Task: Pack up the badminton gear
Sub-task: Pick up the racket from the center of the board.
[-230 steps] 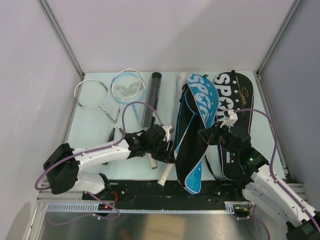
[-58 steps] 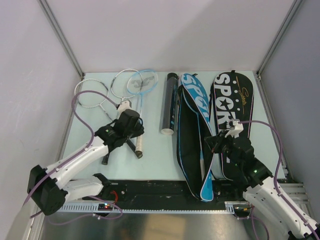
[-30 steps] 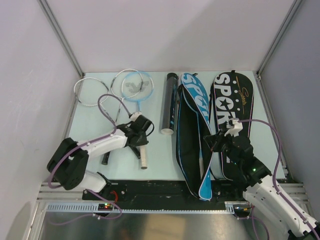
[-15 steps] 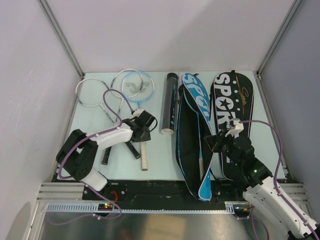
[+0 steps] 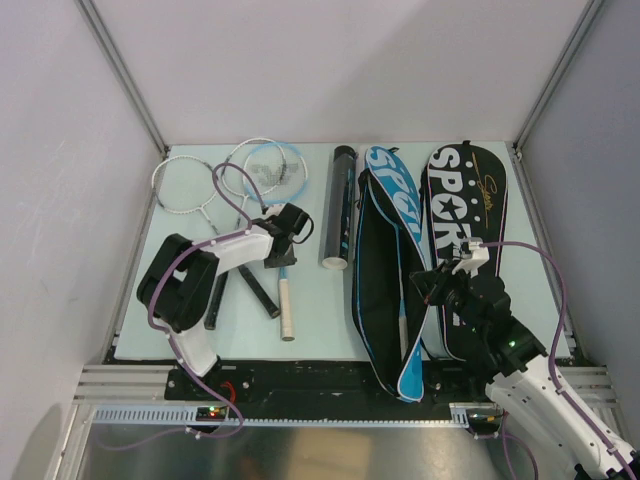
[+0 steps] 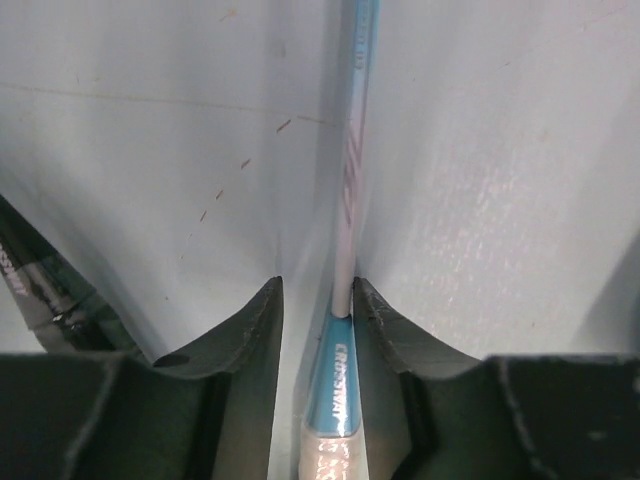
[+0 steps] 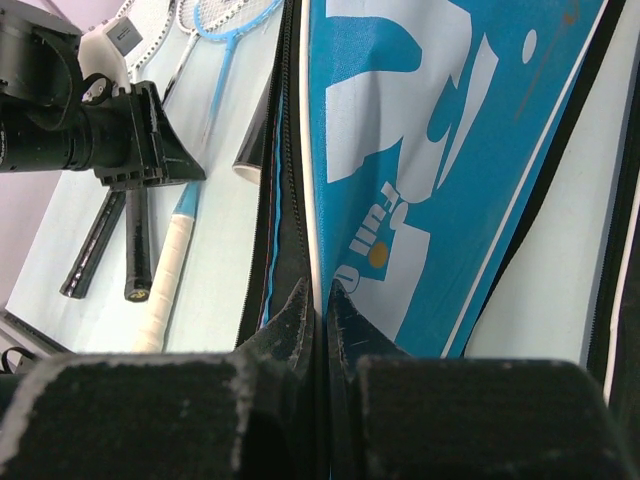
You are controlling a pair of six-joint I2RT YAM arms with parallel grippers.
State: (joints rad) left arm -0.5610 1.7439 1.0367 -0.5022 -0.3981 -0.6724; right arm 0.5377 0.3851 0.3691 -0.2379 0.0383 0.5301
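Observation:
The pale-blue racket (image 5: 276,163) lies on the table, its white handle (image 5: 287,312) toward the near edge. My left gripper (image 5: 281,258) is low over it. In the left wrist view the jaws (image 6: 317,295) stand open astride the blue cone (image 6: 335,385) where shaft meets handle, with a gap on the left side. Two white rackets (image 5: 180,186) lie further left, black handles (image 5: 262,293) crossed. A long black tube (image 5: 340,205) lies beside the blue bag (image 5: 392,200). My right gripper (image 5: 420,283) is shut on that bag's flap edge (image 7: 318,250).
A black racket bag (image 5: 468,215) lies right of the blue one. Grey walls and metal posts close in the table at the back and both sides. The left arm's purple cable (image 5: 225,175) loops over the racket heads.
My left gripper has slid away from me along the blue racket, from the handle to the cone at the shaft. Its arm has folded back. The right arm has not moved.

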